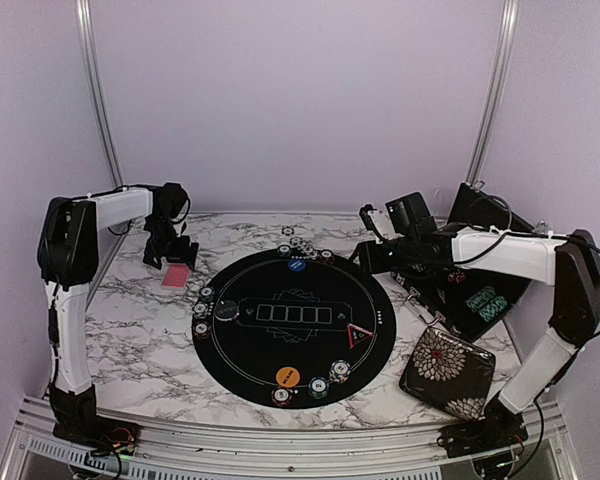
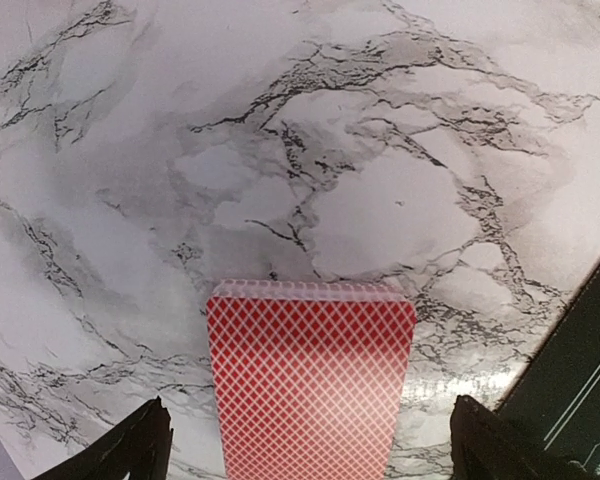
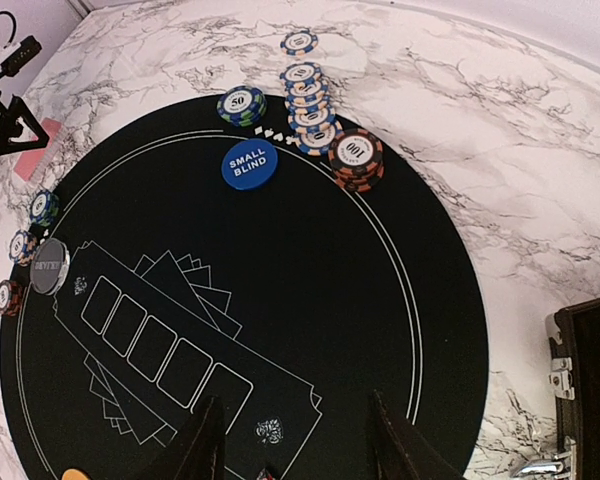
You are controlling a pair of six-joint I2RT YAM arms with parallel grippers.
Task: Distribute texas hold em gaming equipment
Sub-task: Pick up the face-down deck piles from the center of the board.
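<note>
While left gripper (image 2: 308, 445) hangs wide open, card deck (image 2: 310, 370) lies centred beneath — long edges facing the fingers (image 2: 130, 445).

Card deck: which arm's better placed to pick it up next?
Left. The left gripper, open, hangs right over the red-backed deck, straddling it; the right gripper is away over the black mat.
</note>
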